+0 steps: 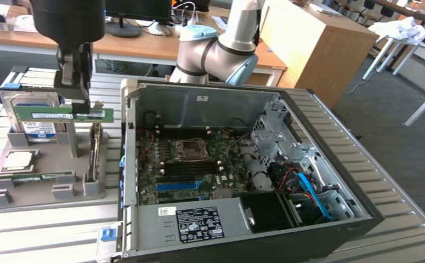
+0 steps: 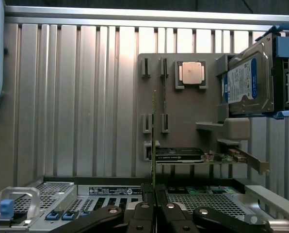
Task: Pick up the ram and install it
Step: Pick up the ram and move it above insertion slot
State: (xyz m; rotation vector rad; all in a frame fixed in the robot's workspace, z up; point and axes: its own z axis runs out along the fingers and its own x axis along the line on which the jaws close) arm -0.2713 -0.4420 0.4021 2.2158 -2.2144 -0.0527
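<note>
The tool (image 1: 79,105) is closed almost fully, pinching the ram (image 1: 44,113) from above. The ram hangs level in the air over the grey tray (image 1: 44,189), just in front of the hard drive (image 1: 33,129). It is to the exterior view's left of the open computer case (image 1: 197,104). All of these stand on the slatted worktop (image 1: 22,230).

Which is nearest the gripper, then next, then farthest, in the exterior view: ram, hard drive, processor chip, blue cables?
1. ram: held by the gripper, jaws shut on it.
2. hard drive: upright just behind, exterior view's left.
3. processor chip: lower on the grey tray.
4. blue cables: inside the computer case, exterior view's right.
</note>
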